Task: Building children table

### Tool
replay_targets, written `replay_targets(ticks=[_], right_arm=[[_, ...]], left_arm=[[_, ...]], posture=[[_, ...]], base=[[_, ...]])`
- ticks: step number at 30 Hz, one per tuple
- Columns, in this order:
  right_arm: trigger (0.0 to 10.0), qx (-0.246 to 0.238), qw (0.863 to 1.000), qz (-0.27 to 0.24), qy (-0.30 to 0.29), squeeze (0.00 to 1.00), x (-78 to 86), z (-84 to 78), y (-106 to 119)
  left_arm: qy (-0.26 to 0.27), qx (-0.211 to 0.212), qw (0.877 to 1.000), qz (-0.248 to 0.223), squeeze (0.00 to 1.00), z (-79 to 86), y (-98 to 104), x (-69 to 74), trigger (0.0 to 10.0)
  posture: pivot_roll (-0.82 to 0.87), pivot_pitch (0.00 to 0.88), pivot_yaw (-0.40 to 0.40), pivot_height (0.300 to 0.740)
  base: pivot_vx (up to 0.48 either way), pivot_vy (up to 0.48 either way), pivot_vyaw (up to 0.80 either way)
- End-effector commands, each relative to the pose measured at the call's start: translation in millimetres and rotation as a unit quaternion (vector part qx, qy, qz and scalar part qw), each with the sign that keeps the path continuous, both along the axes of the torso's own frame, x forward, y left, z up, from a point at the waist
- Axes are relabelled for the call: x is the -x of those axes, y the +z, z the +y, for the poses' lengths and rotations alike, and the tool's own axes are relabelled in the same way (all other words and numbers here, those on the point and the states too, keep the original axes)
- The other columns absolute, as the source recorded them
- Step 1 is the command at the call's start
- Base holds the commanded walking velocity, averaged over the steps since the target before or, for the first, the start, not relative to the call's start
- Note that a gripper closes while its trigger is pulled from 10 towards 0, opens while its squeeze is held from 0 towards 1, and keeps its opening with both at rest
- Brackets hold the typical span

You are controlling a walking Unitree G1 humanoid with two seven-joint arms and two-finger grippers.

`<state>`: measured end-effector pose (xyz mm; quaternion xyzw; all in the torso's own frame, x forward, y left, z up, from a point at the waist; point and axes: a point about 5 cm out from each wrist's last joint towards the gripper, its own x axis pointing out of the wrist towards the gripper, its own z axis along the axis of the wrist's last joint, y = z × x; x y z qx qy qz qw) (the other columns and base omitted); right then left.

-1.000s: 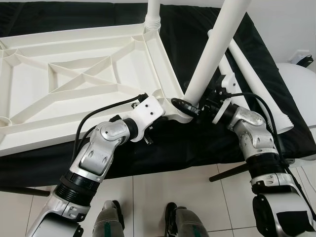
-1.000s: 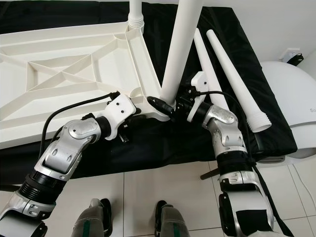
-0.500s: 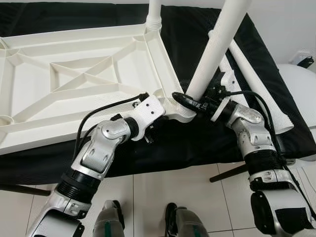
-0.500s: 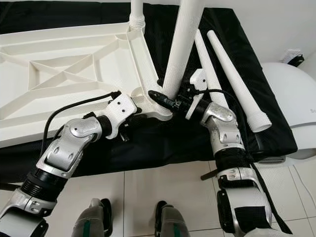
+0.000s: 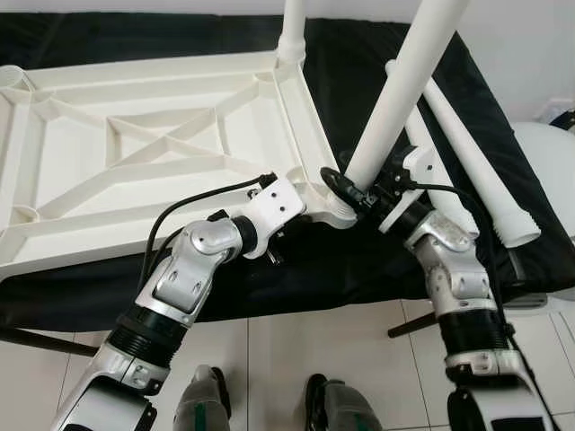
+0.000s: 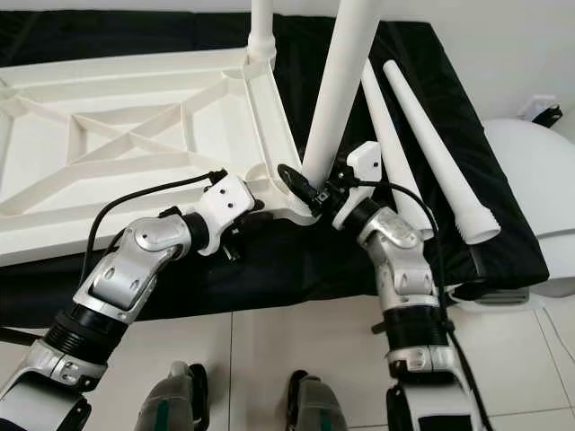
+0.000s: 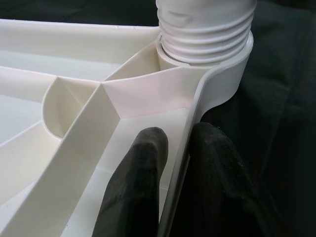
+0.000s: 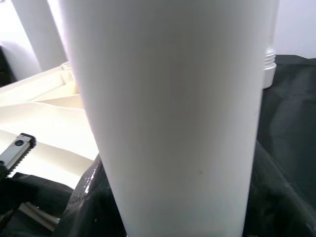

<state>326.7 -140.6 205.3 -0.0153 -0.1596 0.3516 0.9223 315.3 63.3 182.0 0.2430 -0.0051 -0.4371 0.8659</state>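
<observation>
A white plastic table top point(image 5: 135, 153) lies upside down on a black-covered surface. One leg point(image 5: 294, 27) stands in its far right corner. A second leg point(image 5: 404, 81) leans in the near right corner socket point(image 7: 232, 74), its threaded end point(image 7: 207, 29) seated in the ring. My right gripper point(image 5: 355, 189) is shut around this leg's base, and the leg's shaft point(image 8: 173, 113) is close in the right wrist view. My left gripper point(image 7: 175, 148) is shut on the table top's rim just beside that corner, one finger inside and one outside.
Two loose white legs point(image 5: 481, 171) point(image 5: 436, 175) lie on the black cloth right of the table top. A white rounded object point(image 5: 552, 153) stands at the far right. The cloth's front edge drops to tiled floor point(image 5: 269, 341), where my feet are.
My right forearm has swung in under the leg and its wrist has turned about the leg's base. The left gripper keeps its hold on the rim. The camera has shifted a little.
</observation>
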Motion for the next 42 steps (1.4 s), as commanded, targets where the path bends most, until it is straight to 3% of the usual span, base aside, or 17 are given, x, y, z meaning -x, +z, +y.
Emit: replay_targets(ticks=[1, 4, 5, 9, 18, 26, 27, 28, 29, 31, 32, 33, 37, 42], right_arm=[[0.0, -0.024, 1.000, -0.001, -0.017, 0.00, 4.4, 5.6, 2.7], [0.0, -0.047, 0.997, 0.008, -0.061, 0.00, 4.9, 6.4, 3.2], [0.0, -0.052, 0.993, 0.014, -0.110, 0.00, 4.3, 7.5, 2.9], [0.0, -0.061, 0.987, 0.009, -0.151, 0.00, 8.2, 16.6, 4.6], [0.0, -0.088, 0.973, 0.029, -0.212, 0.00, 18.3, 42.6, -4.6], [0.0, -0.098, 0.966, 0.043, -0.235, 0.00, 20.4, 46.4, -6.9], [3.8, -0.100, 0.966, 0.045, -0.236, 0.00, 20.5, 45.6, -6.5], [3.8, -0.100, 0.965, 0.047, -0.236, 0.00, 20.5, 45.1, -6.3], [10.0, -0.099, 0.966, 0.047, -0.234, 0.00, 18.8, 41.9, -5.7], [10.0, -0.093, 0.967, 0.042, -0.231, 0.00, 17.4, 38.9, -4.4], [10.0, -0.091, 0.969, 0.039, -0.227, 0.20, 16.2, 36.3, -3.1], [10.0, -0.091, 0.970, 0.039, -0.221, 1.00, 15.3, 34.4, -2.1], [10.0, -0.087, 0.977, 0.034, -0.191, 1.00, 14.3, 32.3, 1.0], [10.0, -0.068, 0.988, 0.022, -0.140, 1.00, 10.6, 15.8, 8.3]], left_arm=[[0.027, -0.010, 0.999, 0.029, 0.00, 3.7, -16.8, -2.3, 10.0], [0.026, -0.008, 0.999, 0.029, 0.00, 2.6, -16.8, -2.8, 10.0], [0.026, -0.007, 0.999, 0.030, 0.00, 2.0, -16.9, -3.4, 10.0], [0.025, -0.006, 0.999, 0.031, 0.00, 1.7, -17.9, -3.8, 10.0], [0.027, -0.002, 0.999, 0.032, 0.00, 1.5, -19.3, -3.2, 10.0], [0.033, -0.001, 0.999, 0.032, 0.00, 5.0, -18.8, -3.3, 10.0], [0.034, -0.001, 0.999, 0.033, 0.00, 5.4, -19.0, -3.2, 10.0], [0.034, -0.001, 0.999, 0.033, 0.00, 5.6, -19.1, -3.2, 10.0], [0.034, -0.002, 0.999, 0.033, 0.00, 6.0, -19.2, -3.4, 10.0], [0.034, -0.002, 0.999, 0.033, 0.00, 6.3, -19.1, -3.6, 10.0], [0.035, -0.003, 0.999, 0.032, 0.00, 6.7, -18.9, -3.7, 10.0], [0.035, -0.003, 0.999, 0.032, 0.00, 7.0, -18.6, -3.8, 10.0], [0.036, -0.003, 0.999, 0.031, 0.00, 8.0, -17.8, -4.1, 10.0], [0.039, -0.005, 0.999, 0.030, 0.00, 10.0, -17.6, -3.7, 10.0]], posture=[[0.01, 0.130, -0.019, 0.740], [0.01, 0.127, -0.016, 0.740], [0.01, 0.126, -0.014, 0.740], [0.00, 0.127, -0.015, 0.740], [0.02, 0.138, -0.026, 0.740], [0.03, 0.144, -0.029, 0.740], [0.03, 0.145, -0.029, 0.740], [0.03, 0.145, -0.029, 0.740], [0.03, 0.144, -0.029, 0.740], [0.03, 0.145, -0.029, 0.740], [0.04, 0.145, -0.029, 0.740], [0.04, 0.145, -0.029, 0.740], [0.04, 0.144, -0.030, 0.740], [0.04, 0.145, -0.031, 0.740]], base=[[0.000, 0.000, 0.00], [0.000, 0.000, 0.00], [0.000, 0.000, 0.00], [0.000, 0.000, 0.00], [0.000, 0.000, 0.00], [0.000, 0.000, 0.00], [0.000, 0.000, 0.00], [0.000, 0.000, 0.00], [0.000, 0.000, 0.00], [0.000, 0.000, 0.00], [0.000, 0.000, 0.00], [0.000, 0.000, 0.00], [0.000, 0.000, 0.00], [0.000, 0.000, 0.00]])
